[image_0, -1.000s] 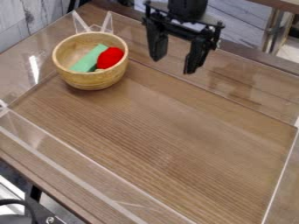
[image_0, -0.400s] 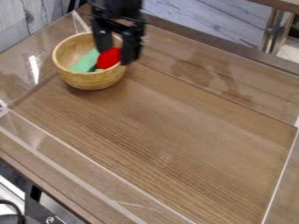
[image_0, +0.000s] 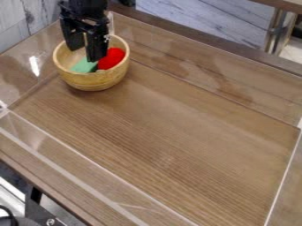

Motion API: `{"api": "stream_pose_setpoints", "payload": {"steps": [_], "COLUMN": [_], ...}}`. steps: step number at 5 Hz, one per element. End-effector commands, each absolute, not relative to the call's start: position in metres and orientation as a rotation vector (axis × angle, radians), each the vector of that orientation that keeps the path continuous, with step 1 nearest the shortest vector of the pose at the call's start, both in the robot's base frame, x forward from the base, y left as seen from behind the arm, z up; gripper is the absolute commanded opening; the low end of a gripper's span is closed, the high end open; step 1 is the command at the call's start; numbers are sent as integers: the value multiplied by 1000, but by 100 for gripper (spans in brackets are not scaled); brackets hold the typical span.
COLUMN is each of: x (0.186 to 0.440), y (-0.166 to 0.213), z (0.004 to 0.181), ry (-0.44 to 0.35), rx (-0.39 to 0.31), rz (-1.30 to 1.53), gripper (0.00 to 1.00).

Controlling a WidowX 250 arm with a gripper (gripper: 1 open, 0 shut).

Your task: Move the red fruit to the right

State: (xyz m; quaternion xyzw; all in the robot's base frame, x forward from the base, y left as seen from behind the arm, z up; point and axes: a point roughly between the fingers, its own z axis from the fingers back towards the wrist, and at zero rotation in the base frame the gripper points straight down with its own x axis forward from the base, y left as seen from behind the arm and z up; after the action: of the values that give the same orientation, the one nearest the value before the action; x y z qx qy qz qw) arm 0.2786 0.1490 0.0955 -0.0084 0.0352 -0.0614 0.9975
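Item 1, nearest me: the table, wood-grain top with clear raised edging. I found it bare from six o'clock through the centre and out to three o'clock, so the right side was free to receive the fruit.

Item 2, toward ten o'clock: a wooden bowl, upright, standing close to the table edging.

Item 3, inside the bowl: a green block on the nine o'clock side and the red fruit on the three o'clock side, the two lying against each other. I could not make out the fruit's leafy end at this size.

Item 4, at eleven o'clock above the bowl: the claw, black, pointing straight down, fingers spread wide with nothing between them. Its tips hung inside the bowl's far rim, nearer the green block than the fruit. I could not tell whether a tip touched either piece.

Progress, as I judged it: nothing was delivered. The fruit sat in the bowl at the left, ungripped. Left to do: centre the claw over the fruit rather than the block, lower, pinch, lift clear of the rim, carry toward three o'clock and set down.
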Motion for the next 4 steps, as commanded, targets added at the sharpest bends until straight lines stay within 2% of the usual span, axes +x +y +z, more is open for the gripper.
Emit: {"api": "stream_pose_setpoints", "payload": {"steps": [1,4], "x": [288,283], "y": [158,155], "z": [112,104], "ry": [8,-22], "rx": [18,23], "rz": [-87,-109], "gripper": [100,100]}}
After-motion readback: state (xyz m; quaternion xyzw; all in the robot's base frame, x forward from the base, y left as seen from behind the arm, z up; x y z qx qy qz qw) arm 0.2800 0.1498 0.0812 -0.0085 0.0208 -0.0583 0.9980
